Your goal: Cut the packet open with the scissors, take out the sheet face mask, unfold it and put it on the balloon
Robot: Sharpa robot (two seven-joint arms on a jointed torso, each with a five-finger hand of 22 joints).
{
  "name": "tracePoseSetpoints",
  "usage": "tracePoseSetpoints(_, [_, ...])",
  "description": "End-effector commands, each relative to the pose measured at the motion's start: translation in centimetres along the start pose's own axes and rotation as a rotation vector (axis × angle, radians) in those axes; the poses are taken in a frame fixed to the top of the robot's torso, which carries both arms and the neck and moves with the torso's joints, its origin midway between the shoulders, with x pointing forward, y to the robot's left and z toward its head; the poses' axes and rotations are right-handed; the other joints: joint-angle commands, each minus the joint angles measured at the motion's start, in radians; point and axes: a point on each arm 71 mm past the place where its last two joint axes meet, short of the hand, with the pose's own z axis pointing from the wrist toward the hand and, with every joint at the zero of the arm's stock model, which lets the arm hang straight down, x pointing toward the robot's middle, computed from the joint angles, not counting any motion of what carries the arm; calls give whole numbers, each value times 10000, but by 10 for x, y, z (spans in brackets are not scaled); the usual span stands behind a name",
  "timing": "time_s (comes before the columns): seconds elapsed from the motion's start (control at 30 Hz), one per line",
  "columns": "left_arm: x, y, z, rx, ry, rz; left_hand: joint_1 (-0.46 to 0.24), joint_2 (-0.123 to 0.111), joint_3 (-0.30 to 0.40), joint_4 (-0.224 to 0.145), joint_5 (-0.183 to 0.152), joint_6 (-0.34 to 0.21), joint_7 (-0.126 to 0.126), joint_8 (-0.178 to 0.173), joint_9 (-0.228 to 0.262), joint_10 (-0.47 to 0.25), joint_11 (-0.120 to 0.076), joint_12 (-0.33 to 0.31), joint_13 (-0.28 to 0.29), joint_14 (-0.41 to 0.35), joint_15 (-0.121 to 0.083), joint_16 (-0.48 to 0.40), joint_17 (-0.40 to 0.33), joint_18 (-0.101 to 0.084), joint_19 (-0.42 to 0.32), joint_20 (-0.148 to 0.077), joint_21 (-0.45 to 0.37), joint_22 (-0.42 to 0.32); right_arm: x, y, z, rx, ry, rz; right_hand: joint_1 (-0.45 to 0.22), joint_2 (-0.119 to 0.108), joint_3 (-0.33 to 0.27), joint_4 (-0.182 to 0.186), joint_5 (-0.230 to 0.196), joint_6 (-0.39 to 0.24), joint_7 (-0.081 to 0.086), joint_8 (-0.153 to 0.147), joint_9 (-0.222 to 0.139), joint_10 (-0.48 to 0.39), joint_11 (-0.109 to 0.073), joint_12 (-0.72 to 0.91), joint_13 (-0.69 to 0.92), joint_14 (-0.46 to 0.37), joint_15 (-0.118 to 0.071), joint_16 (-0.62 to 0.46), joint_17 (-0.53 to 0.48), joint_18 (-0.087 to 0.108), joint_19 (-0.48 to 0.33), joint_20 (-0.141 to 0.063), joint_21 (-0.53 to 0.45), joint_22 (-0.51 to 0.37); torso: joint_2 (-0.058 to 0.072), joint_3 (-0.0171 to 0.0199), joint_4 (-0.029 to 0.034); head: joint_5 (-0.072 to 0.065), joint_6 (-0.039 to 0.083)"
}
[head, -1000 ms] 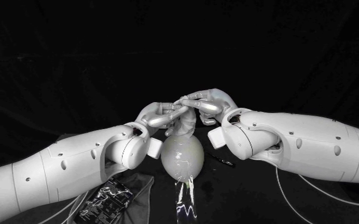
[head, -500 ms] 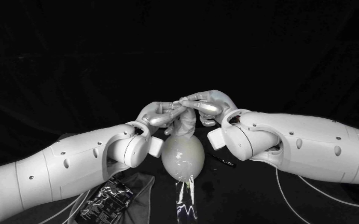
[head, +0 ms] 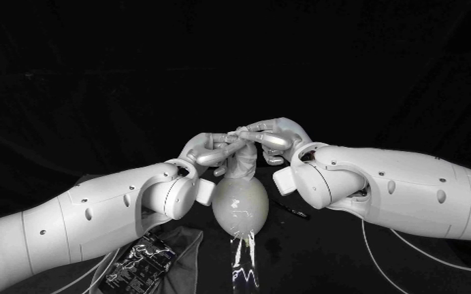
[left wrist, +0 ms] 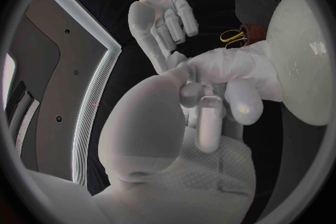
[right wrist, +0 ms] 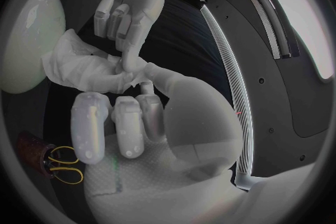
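Right now the sheet face mask [head: 239,163] is out of its wrapper and hangs as a crumpled white bunch between my 2 hands, its lower folds touching the top of the balloon [head: 241,205]. It looks limp and damp, creased into soft ridges rather than spread flat, so I judge the unfolding only partly done. My left hand [head: 208,150] pinches 1 side of the top edge between thumb and fingers, and my right hand [head: 275,134] pinches the other side; its remaining fingers are curled loosely below the grip. The 2 hands meet almost fingertip to fingertip directly above the balloon, which I read as a way to find separate layers and pull them apart while the sheet is already over its target.

Beneath them the balloon is a pale, smooth, egg-shaped form with a glossy skin. It is slippery and springy by the look of it, so the wet sheet should cling once it is draped.

Further out, the packet [head: 145,253], shiny, dark and printed, lies on the black table [head: 333,260] near my left forearm. The scissors [right wrist: 61,163], with yellow loop handles, stand in a dark holder well clear of the hands.
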Motion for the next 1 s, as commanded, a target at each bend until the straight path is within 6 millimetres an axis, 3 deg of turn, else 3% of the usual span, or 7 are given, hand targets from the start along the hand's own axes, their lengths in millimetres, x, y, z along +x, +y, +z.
tracePoseSetpoints(0.03, [0, -4, -1, 296, 53, 129, -205, -130, 688, -451, 56, -10, 39, 159, 435, 293, -202, -82, 74, 1005, -4, 42, 2520, -142, 39, 44, 88, 81, -3, 0, 2, -130, -17, -41, -14, 56, 56, -14, 24, 92, -3, 786, 1074, 645, -64, 16, 1989, 1027, -57, 43, 2628, -173, 474, -42, 60, 2302, 4, 4, -2, -5, 10])
tracePoseSetpoints(0.2, [-2, -4, -3, 362, 150, 218, -699, -363, 1592, -821, 49, -15, 76, 272, 614, 377, -222, -120, 224, 1021, 14, 55, 2576, -152, 45, 65, 175, 213, -12, -2, 5, -181, -264, -120, -19, 47, 60, -24, 25, 89, -2, 788, 1076, 646, -63, 15, 1989, 1027, -57, 43, 2628, -176, 483, -43, 74, 2307, 4, 4, -7, -2, -4])
tracePoseSetpoints(0.43, [-7, -5, -6, 408, 198, 250, -1177, -525, 2283, -1186, 88, -17, 51, 343, 760, 456, -218, -129, 381, 1034, -3, 67, 2623, -168, 60, 80, 247, 329, -24, -4, 9, -230, -522, -269, -22, 39, 67, -37, 24, 85, -2, 789, 1078, 646, -63, 15, 1989, 1027, -56, 43, 2628, -178, 486, -43, 79, 2308, 3, 3, -9, -10, -16])
tracePoseSetpoints(1.0, [-12, -7, -8, 246, 689, 70, -1619, -577, 2762, -1531, 85, -20, 24, 415, 902, 543, -234, -120, 569, 1036, -21, 68, 2628, -167, 45, 66, 276, 366, -36, -6, 12, -299, -558, -605, -26, 25, 78, -60, 24, 80, -1, 790, 1082, 642, -62, 3, 1981, 1027, -56, 43, 2628, -177, 485, -44, 77, 2307, -1, 3, 0, -23, 35])
